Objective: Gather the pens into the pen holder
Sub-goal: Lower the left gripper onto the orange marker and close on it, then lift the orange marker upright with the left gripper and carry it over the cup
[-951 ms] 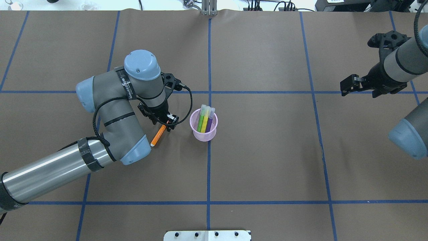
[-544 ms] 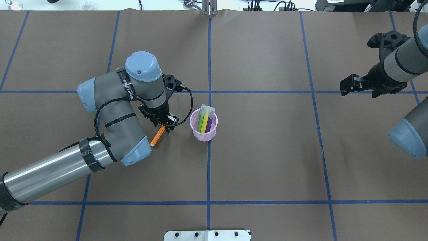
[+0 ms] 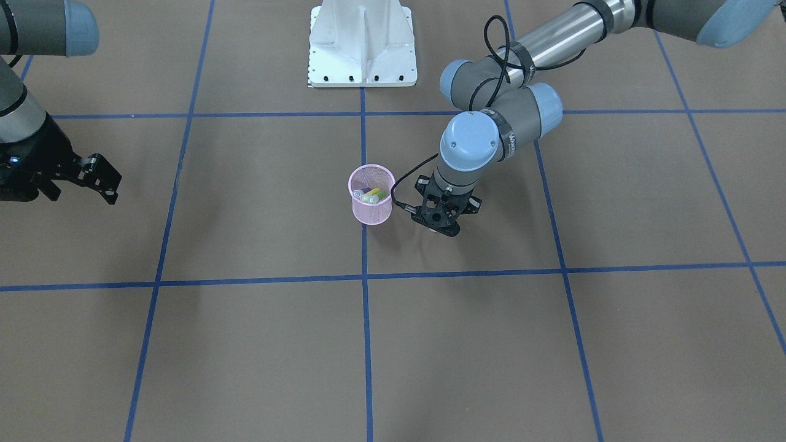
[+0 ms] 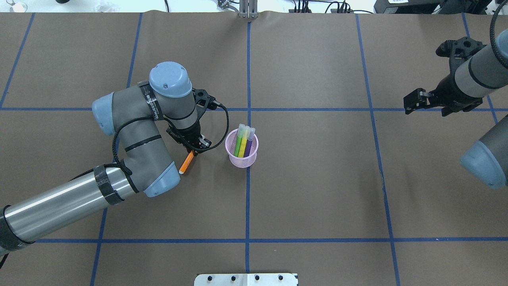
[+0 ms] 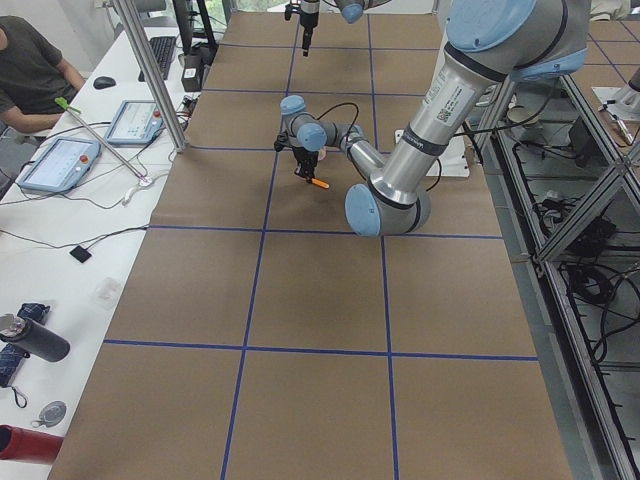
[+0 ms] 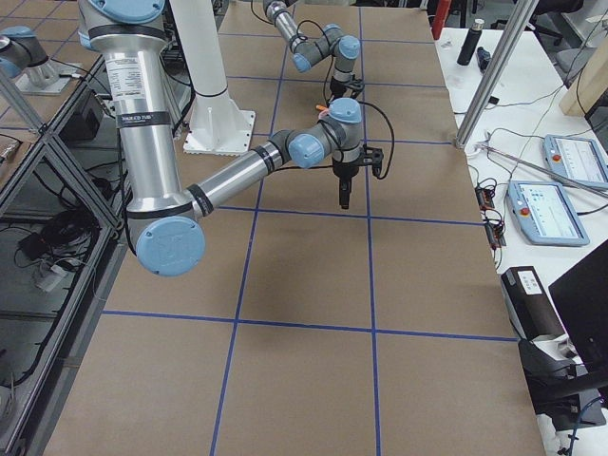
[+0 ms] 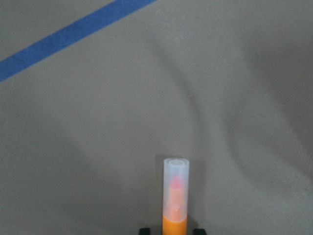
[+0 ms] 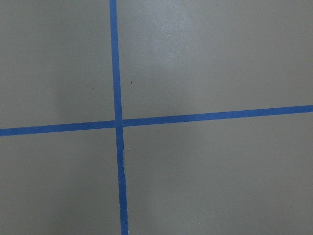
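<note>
The pink mesh pen holder (image 4: 240, 158) stands upright near the table's middle, also seen in the front view (image 3: 371, 209). A green pen (image 4: 238, 145), a yellow pen (image 4: 243, 143) and a purple pen (image 4: 249, 145) stand in it, pale caps up. My left gripper (image 4: 193, 151) is just left of the holder, closing on the orange pen (image 4: 185, 163). The pen lies on the table between the jaws, and the left wrist view shows its pale cap end (image 7: 175, 196). My right gripper (image 4: 412, 102) hangs open and empty at the far right.
The white metal pedestal base (image 3: 362, 43) stands at the robot's side of the table. Blue tape lines (image 4: 248, 198) cross the brown table cover. An operator and tablets sit beyond the far edge (image 5: 60, 160).
My left gripper has closed further around the orange pen, and less of the pen shows below the gripper. The right arm has barely moved.
</note>
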You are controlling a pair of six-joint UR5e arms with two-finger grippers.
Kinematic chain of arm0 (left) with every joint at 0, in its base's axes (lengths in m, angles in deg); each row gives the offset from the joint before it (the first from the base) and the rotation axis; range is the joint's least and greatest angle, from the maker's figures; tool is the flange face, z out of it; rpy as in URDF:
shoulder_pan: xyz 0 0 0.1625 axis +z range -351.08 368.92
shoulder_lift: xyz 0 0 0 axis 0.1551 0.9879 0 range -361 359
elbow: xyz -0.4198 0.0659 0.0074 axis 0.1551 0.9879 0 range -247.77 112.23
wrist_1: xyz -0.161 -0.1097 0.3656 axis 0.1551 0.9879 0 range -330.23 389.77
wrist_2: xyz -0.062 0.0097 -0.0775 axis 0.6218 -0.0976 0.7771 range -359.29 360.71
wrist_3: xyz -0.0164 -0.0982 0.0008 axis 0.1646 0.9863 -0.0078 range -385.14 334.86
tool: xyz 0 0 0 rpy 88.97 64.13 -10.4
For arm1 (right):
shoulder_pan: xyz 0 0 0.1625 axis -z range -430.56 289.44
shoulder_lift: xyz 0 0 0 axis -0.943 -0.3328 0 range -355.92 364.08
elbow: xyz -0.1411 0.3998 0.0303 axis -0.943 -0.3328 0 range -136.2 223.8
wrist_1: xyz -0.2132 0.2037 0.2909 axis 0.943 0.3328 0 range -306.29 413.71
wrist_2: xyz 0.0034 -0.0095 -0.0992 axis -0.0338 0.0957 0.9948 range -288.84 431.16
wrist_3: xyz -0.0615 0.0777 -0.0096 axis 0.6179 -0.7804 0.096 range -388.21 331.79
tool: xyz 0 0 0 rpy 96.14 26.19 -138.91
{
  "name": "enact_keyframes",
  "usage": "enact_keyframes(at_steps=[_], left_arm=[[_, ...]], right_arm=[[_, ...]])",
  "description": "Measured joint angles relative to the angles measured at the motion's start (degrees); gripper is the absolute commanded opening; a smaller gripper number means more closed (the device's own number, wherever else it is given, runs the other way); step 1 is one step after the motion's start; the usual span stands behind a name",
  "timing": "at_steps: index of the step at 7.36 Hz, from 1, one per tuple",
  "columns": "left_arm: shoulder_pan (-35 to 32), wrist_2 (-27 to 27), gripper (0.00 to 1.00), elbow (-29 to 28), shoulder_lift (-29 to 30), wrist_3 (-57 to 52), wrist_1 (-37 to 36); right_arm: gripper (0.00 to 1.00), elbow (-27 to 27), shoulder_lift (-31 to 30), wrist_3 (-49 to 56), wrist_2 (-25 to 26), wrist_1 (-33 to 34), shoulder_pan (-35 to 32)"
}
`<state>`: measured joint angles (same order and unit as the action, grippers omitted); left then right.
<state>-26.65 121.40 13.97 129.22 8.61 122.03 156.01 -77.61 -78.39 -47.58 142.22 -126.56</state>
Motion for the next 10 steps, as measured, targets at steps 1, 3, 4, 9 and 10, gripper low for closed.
enact_keyframes(at_steps=[1,3,4,9,10], left_arm=[[-0.04,0.06,0.00,0.11,0.00,0.00,-0.14],[-0.96,0.22,0.00,2.52,0.24,0.31,-0.68],[-1.54,-0.04,0.00,5.64,0.19,1.72,-0.78],[-1.10,-19.43,0.00,20.09,0.37,12.34,-0.20],[-0.63,-20.77,0.00,21.23,0.68,12.27,0.05]], right_arm=[[0.99,-0.03,0.02,0.01,0.00,0.00,0.01],[0.99,-0.06,0.10,0.06,0.00,0.00,-0.01],[0.99,-0.06,0.12,0.03,0.00,0.00,-0.03],[0.99,0.04,0.25,0.12,0.03,-0.02,-0.06],[0.99,0.08,0.28,0.15,0.04,-0.24,-0.10]])
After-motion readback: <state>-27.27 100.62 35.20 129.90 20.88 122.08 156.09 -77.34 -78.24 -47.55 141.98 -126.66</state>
